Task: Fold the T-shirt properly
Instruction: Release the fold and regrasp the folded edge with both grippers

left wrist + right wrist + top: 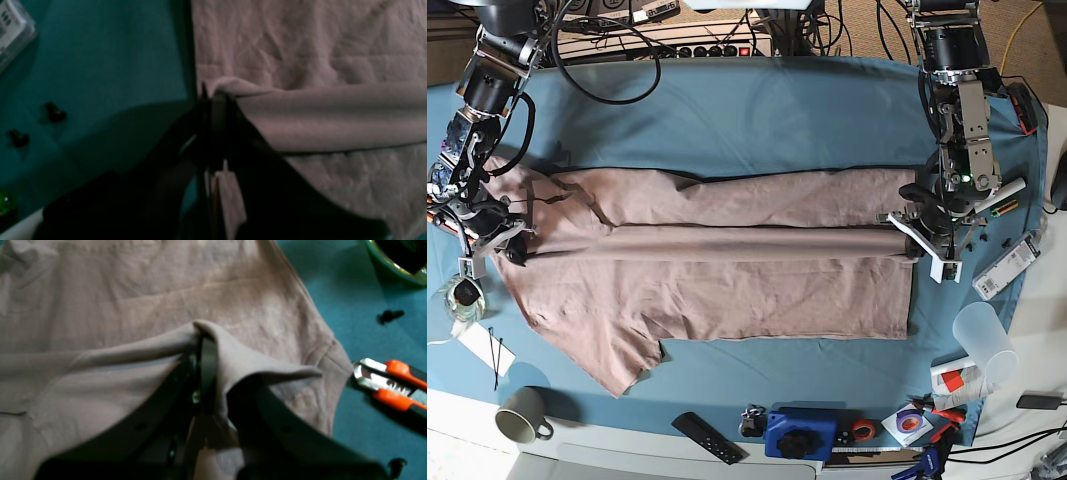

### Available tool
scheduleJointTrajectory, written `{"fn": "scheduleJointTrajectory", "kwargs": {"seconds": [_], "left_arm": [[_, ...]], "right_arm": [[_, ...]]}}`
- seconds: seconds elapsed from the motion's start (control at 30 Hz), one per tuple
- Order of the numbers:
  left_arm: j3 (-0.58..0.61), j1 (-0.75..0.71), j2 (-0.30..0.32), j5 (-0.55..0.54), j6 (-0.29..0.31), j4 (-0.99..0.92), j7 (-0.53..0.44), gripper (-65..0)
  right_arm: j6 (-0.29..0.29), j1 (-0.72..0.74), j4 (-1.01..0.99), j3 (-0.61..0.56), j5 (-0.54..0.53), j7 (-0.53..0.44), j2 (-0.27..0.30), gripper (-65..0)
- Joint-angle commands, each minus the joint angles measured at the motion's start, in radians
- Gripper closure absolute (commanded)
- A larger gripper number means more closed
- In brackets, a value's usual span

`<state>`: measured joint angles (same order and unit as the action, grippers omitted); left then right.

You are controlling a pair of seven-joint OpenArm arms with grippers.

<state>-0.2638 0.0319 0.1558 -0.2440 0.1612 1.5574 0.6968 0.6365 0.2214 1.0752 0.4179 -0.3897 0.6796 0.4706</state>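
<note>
plain dusty pink-beige t-shirt (727, 270), teal-blue table cloth (757, 120); orange-and-silver cutter (390, 383), black hands

Both wrist views are blurred, and the T-shirt (100, 306) runs past their edges.

A teal cloth (757, 110) covers the bench. Along its near edge lie a grey mug (522, 417), a black remote (708, 437), a blue box (802, 432) and a roll of tape (862, 430). A clear plastic cup (984, 341) lies at the right edge. An orange-handled cutter (393, 383) rests on the cloth, with a small black screw (388, 316) nearby
</note>
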Motion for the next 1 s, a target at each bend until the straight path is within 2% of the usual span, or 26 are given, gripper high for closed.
{"fn": "scheduleJointTrajectory", "kwargs": {"seconds": [0.0,0.13,0.2,0.3,0.53,0.77,0.97], "left_arm": [[-0.007,0.021,0.011,0.005,-0.004,0.017,-0.026,-9.5],[-0.007,0.021,0.011,0.005,-0.005,0.017,-0.024,-21.5],[-0.008,0.021,0.011,0.006,-0.004,0.018,-0.023,-23.9],[-0.010,0.030,0.015,0.006,-0.005,0.027,0.016,-24.2],[-0.010,0.079,0.027,-0.001,-0.007,0.137,0.233,-24.2],[-0.010,0.005,0.027,-0.083,-0.006,0.240,0.306,-24.3],[-0.054,-0.164,0.006,-0.090,-0.007,0.393,0.279,-25.4]], "right_arm": [[0.004,0.025,0.017,0.008,-0.009,-0.030,0.026,0.0],[0.046,0.025,0.018,0.008,-0.014,-0.042,0.026,-12.3],[0.047,0.026,0.019,0.010,-0.035,-0.032,0.026,-13.2],[0.047,0.026,0.042,0.036,-0.100,0.029,0.026,-13.2],[0.047,0.025,0.182,0.179,-0.249,0.201,0.026,-13.1],[0.047,0.023,0.221,0.273,-0.274,0.315,0.026,-13.1],[0.047,0.016,0.221,0.290,-0.276,0.324,0.026,-13.1]]}}
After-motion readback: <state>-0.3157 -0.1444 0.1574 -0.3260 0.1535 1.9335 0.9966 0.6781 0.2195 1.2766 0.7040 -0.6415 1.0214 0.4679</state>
